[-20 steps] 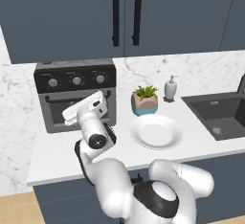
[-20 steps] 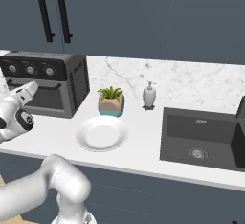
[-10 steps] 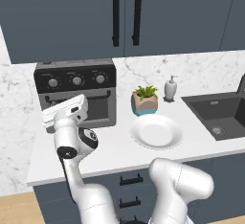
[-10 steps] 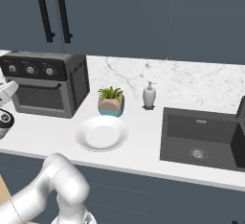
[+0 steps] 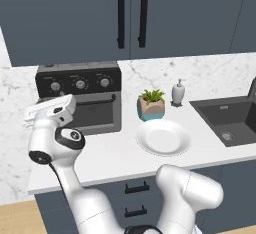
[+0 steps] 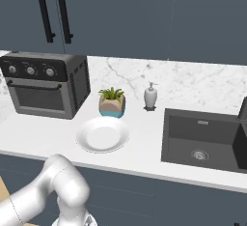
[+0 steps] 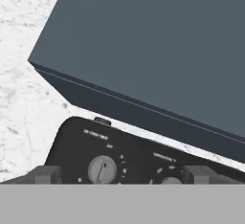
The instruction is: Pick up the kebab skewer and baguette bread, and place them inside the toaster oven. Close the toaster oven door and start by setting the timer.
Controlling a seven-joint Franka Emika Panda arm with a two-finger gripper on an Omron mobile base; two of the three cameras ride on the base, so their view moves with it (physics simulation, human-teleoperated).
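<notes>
From the left base view I see the arm bent over at the left end of the bench (image 5: 115, 153), with the hand (image 5: 50, 110) lifted in front of the toaster oven's left half. The toaster oven (image 5: 82, 100) sits just behind and to the right of the hand, against the marble wall. Its door (image 5: 95, 113) is shut, the black bar handle across its top, and the three knobs (image 5: 80, 84) lie slightly above the hand and to its right. I can't make out the finger tips from here. A white plate (image 5: 164, 138) lies well off to the right of the hand, with a potted plant (image 5: 151, 104) behind it and a soap dispenser (image 5: 178, 92) further right, beside the sink (image 5: 230, 120).

In the right base view I have the toaster oven (image 6: 46, 85) at the far left with its door (image 6: 36, 97) closed. The plate (image 6: 102, 134), plant (image 6: 112, 102), dispenser (image 6: 151, 96) and sink (image 6: 205, 138) run off to the right along the bench (image 6: 140, 157).

Through the hand view the jaws stand wide apart with nothing between them: one tip (image 7: 45, 174) at lower left, the other at lower right. The oven's black panel (image 7: 72, 144) fills the space between them, and a knob (image 7: 102, 169) sits just inside the left tip, not touched. A second knob (image 7: 171, 180) peeks up near the right tip. Above hangs the dark upper cabinet (image 7: 158, 46).

I cannot find the skewer or the baguette.
</notes>
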